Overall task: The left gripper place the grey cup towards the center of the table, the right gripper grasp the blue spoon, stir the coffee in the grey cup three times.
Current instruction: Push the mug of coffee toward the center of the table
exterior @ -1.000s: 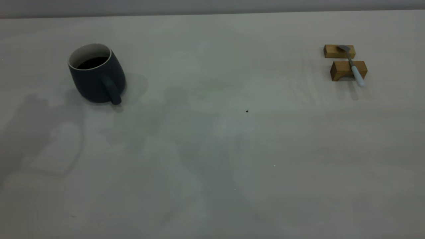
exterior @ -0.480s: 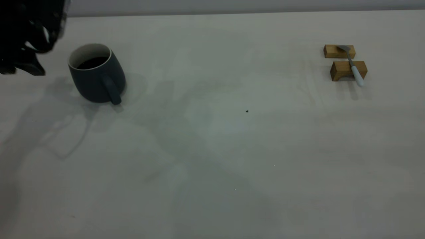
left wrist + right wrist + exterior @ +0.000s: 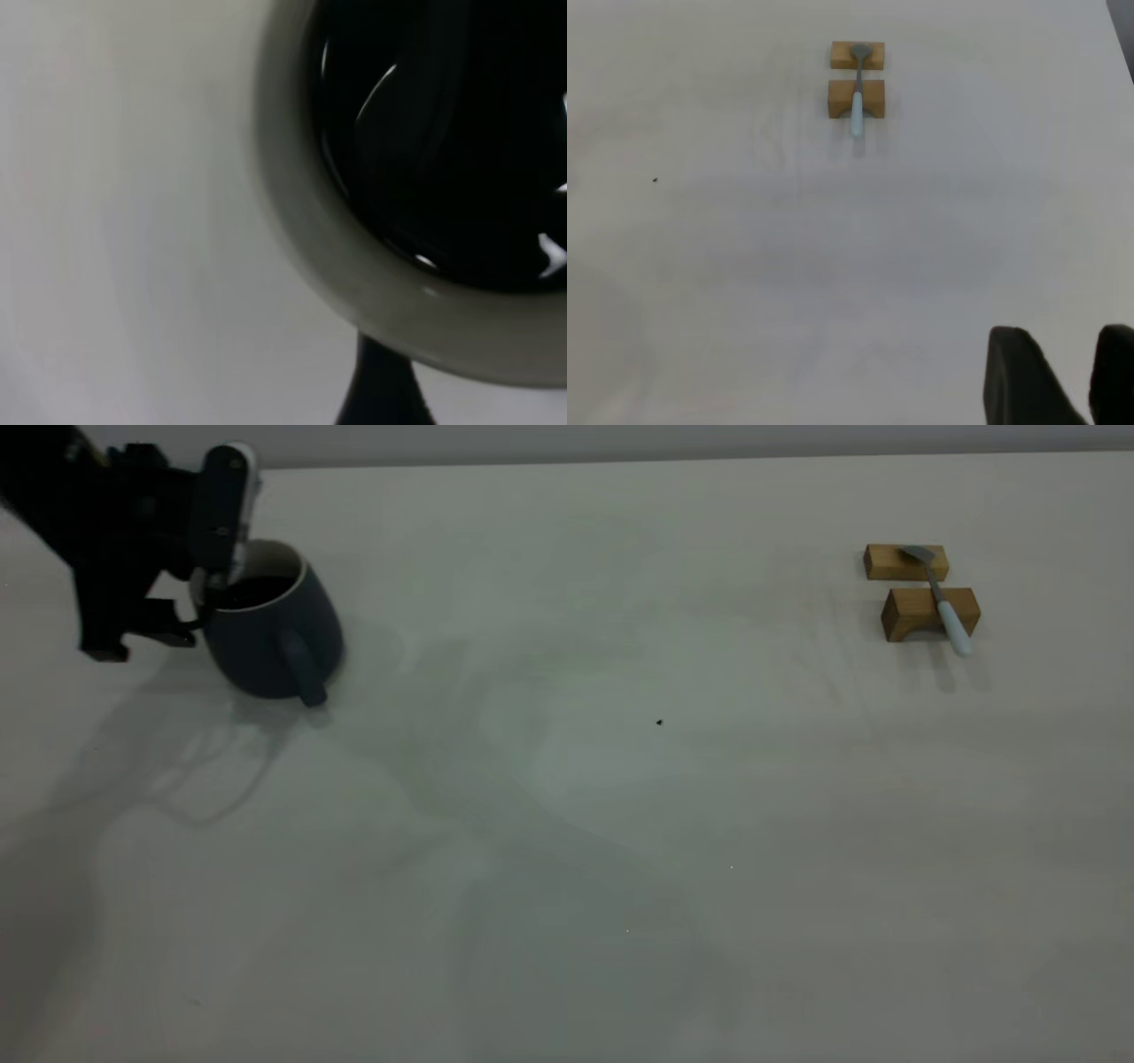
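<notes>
In the exterior view's upper left my left gripper [image 3: 197, 607] straddles the grey cup [image 3: 270, 633] rim, seemingly not yet clamped, while only my wrist view shows the right gripper [image 3: 1059, 376] parted, far from the blue spoon [image 3: 857, 113].

Exterior looks down across the table [image 3: 567, 824] — right wrist shares the spoon rest (left wrist close-up).

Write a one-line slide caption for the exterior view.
Left gripper at the rim of the grey cup of coffee; blue spoon rests untouched across two wooden blocks.
</notes>
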